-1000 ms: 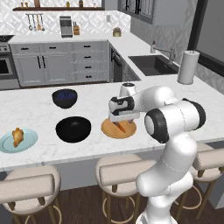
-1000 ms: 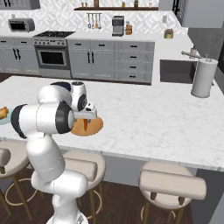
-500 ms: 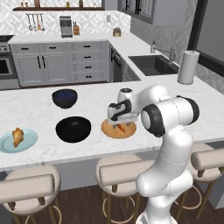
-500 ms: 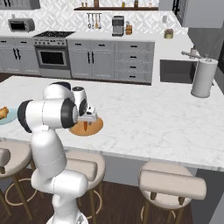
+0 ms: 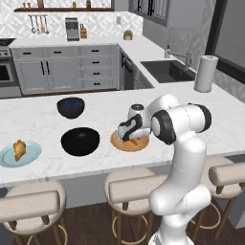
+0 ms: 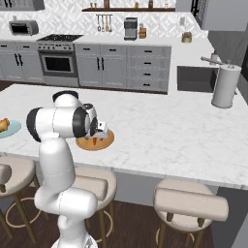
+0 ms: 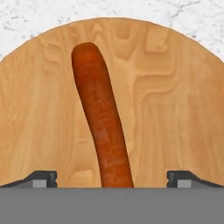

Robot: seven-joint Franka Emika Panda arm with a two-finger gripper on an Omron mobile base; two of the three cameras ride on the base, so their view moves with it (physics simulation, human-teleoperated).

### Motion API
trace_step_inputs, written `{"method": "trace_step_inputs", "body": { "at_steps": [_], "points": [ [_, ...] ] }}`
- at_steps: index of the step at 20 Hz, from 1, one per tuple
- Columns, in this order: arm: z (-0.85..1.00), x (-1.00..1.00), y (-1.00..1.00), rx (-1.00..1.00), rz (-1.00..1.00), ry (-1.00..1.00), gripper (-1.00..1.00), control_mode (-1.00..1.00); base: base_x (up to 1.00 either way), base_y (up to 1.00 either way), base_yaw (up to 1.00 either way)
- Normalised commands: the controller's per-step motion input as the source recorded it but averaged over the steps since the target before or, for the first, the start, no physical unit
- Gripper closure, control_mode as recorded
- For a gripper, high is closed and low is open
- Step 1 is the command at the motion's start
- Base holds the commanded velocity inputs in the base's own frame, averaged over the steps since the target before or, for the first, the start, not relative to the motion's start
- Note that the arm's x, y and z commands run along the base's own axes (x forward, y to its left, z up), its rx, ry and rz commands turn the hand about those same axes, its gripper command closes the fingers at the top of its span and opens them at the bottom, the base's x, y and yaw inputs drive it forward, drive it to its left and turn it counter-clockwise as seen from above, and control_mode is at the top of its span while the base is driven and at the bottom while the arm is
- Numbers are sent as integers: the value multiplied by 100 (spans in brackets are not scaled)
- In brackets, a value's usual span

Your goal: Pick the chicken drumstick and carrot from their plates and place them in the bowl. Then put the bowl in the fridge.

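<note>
A white marble worktop (image 5: 43, 122) carries a black bowl (image 5: 80, 141), a blue-speckled bowl (image 5: 71, 106), a blue plate (image 5: 9, 157) holding the drumstick (image 5: 19, 149), and a wooden plate (image 7: 175, 109) holding the carrot (image 7: 103, 122). The hand (image 7: 111, 177), fingers apart, straddles the carrot.

The white marble island counter (image 5: 43, 125) before me carried a pale blue plate (image 5: 29, 155) at its left, a glossy black bowl (image 5: 80, 141), a dark bowl with a blue speckled inside (image 5: 71, 106), my tan wooden plate (image 5: 125, 144) and a white paper-towel roll (image 5: 206, 73).
</note>
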Motion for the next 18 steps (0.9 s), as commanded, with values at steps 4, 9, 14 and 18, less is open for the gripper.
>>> {"method": "trace_step_inputs", "body": {
  "at_steps": [4, 9, 14, 18],
  "points": [
    [-17, 5, 0, -2, 0, 0, 100, -100, 0, 0, 0],
    [0, 0, 0, 0, 0, 0, 100, -100, 0, 0, 0],
    [11, -8, 0, 2, 0, 0, 100, -100, 0, 0, 0],
    [71, -57, 1, 5, 2, -4, 100, -100, 0, 0, 0]
  ]
}}
